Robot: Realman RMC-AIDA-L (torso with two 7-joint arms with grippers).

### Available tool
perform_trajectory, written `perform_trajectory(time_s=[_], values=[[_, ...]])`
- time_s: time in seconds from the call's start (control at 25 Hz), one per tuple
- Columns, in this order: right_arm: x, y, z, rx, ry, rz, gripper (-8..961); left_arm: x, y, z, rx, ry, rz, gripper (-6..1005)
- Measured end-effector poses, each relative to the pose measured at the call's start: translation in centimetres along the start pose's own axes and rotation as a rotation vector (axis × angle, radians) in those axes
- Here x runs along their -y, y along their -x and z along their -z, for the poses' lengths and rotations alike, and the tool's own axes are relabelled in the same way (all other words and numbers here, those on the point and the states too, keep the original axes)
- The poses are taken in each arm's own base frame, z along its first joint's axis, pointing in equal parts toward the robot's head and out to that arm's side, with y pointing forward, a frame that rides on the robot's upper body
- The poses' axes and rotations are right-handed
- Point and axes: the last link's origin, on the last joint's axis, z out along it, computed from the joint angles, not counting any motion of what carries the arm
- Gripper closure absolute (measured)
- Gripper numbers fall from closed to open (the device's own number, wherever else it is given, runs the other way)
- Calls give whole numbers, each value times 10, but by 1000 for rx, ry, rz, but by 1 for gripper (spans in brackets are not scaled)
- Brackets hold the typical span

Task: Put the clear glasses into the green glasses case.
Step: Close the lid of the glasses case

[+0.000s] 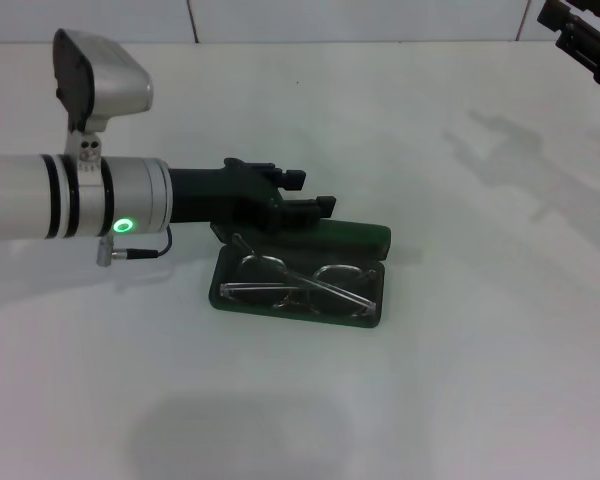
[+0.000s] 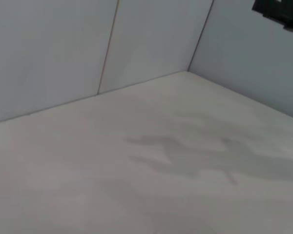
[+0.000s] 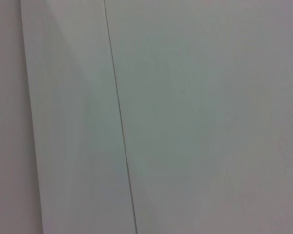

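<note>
Spreading across the whole head view is the broad white bench [image 1: 460,380], a plain matte surface meeting pale wall panels [image 1: 360,18] along its far edge; the left wrist view shows the same white surface running into a far corner where two panelled walls join.

Next in size is the left arm [image 1: 70,195], a thick white cylinder with black rings and a lit green lamp, reaching in from the bench's left edge toward its middle. A silver-grey camera housing [image 1: 100,75] sits on top of it. Its black left gripper [image 1: 305,195] is level over the far long side of the case, its two fingers [image 1: 315,208] lying slightly apart, one beyond the other, with nothing visibly between them; whether they touch the raised lid cannot be told.

The dark green rounded-rectangular hard glasses case [image 1: 365,318] lies open near the middle of the bench, its tray flat on the surface and its hinged lid [image 1: 365,236] standing along the far side, just under the gripper.

Inside the tray lie the fully transparent colourless plastic glasses [image 1: 300,285], with thin clear temples crossing over the dark lining, wholly within the case's rim.

Smallest in view, the black right gripper [image 1: 585,35] hangs at the far right corner, well apart from the case; its finger state cannot be told. The right wrist view shows only wall panels.
</note>
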Motion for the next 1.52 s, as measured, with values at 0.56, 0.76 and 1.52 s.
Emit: perform_trajectory(time_s=[0.56, 0.76, 1.52], values=[[3, 4, -5, -2, -10, 18, 362, -3, 32, 14, -9, -20, -2, 434], [2, 4, -8, -6, 2, 21, 354, -6, 41, 18, -18, -18, -4, 443], [-4, 5, -15, -21, 43, 40, 324, -21, 67, 32, -46, 18, -111, 447]])
